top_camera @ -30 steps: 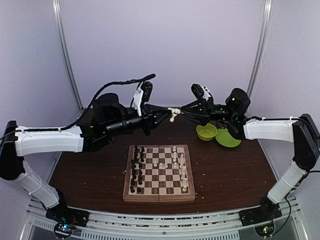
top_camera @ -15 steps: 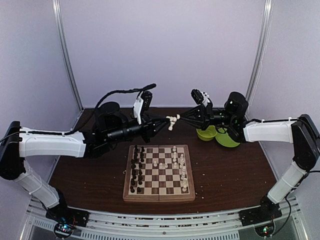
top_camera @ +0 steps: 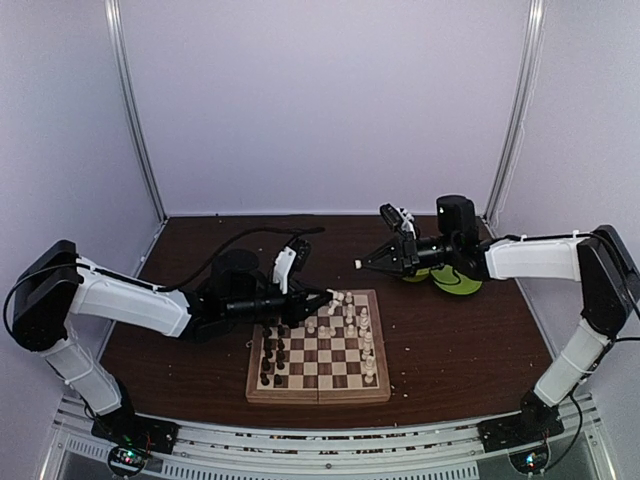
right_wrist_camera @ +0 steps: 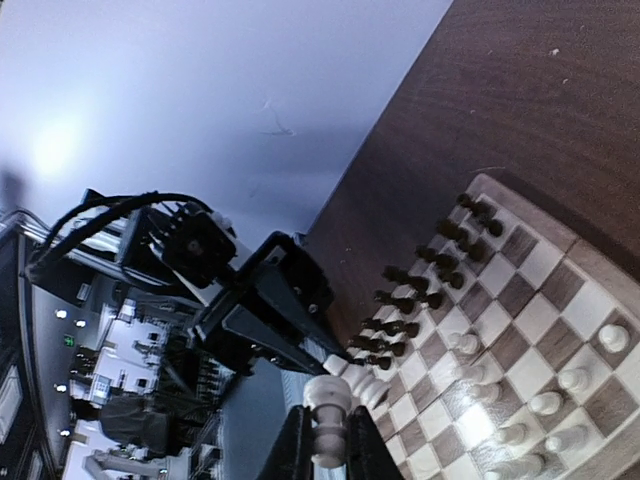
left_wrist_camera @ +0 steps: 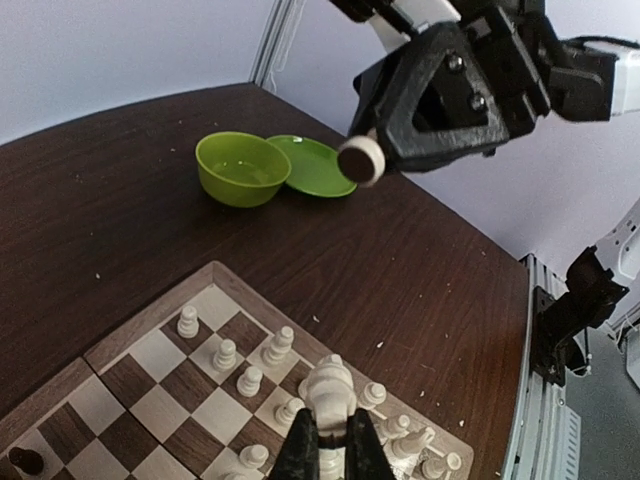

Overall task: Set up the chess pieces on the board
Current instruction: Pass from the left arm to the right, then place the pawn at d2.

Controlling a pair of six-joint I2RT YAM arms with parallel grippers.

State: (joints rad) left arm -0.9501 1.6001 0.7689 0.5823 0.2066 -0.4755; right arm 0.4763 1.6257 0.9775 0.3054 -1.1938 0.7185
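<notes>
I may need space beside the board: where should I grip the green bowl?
I'd take its rim from straight above, pinching the wall: the green bowl stands upright and open. Choose the side facing the board, since the green plate crowds the opposite side.

The square wooden checkered chessboard (top_camera: 300, 396) lay flat beneath the left gripper (top_camera: 331, 297), with tiny dark turned pieces (top_camera: 272, 345) ranked behind its tips and cream-white pieces (top_camera: 367, 345) ahead. A cream piece (left_wrist_camera: 330, 385) stood pinched in it. A second cream piece (right_wrist_camera: 328, 410) sat clamped in the right gripper (top_camera: 360, 264), off the board.
</notes>
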